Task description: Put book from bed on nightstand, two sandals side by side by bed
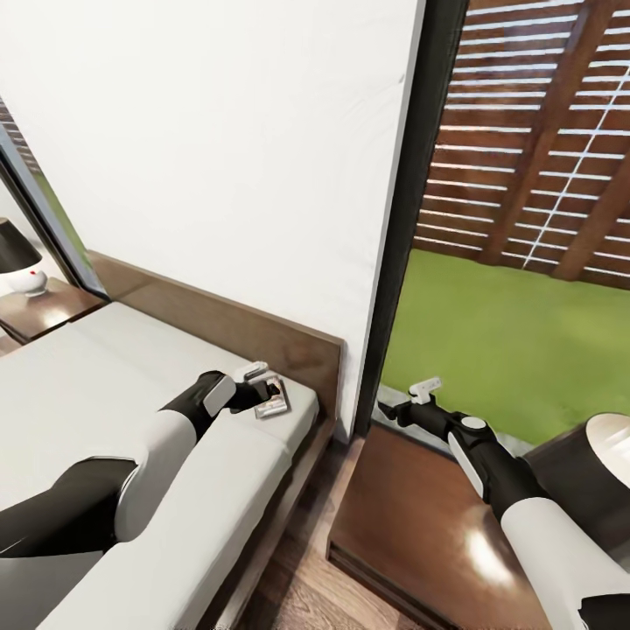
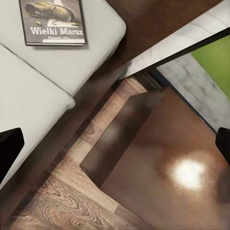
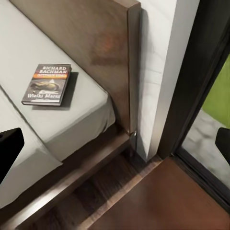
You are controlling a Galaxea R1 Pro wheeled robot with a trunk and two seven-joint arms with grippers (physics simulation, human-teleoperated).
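The book (image 1: 272, 402) lies flat on the bed's pale mattress (image 1: 114, 376), at the corner near the wooden headboard (image 1: 262, 337). Its dark cover with white lettering shows in the left wrist view (image 2: 53, 21) and, with an orange band, in the right wrist view (image 3: 47, 85). My left gripper (image 1: 260, 388) hovers high over the gap between the bed and the near nightstand, open, holding nothing. My right gripper (image 1: 392, 411) hangs open above the back edge of the near nightstand (image 1: 420, 516), beside the window. The sandals are out of view.
The near nightstand's glossy top (image 2: 177, 158) stands close to the bed frame, with a narrow strip of plank floor (image 1: 297, 569) between them. A lamp base (image 1: 612, 442) sits on it at the right. A second nightstand (image 1: 44, 313) with a black-shaded lamp (image 1: 17, 254) is beyond the bed.
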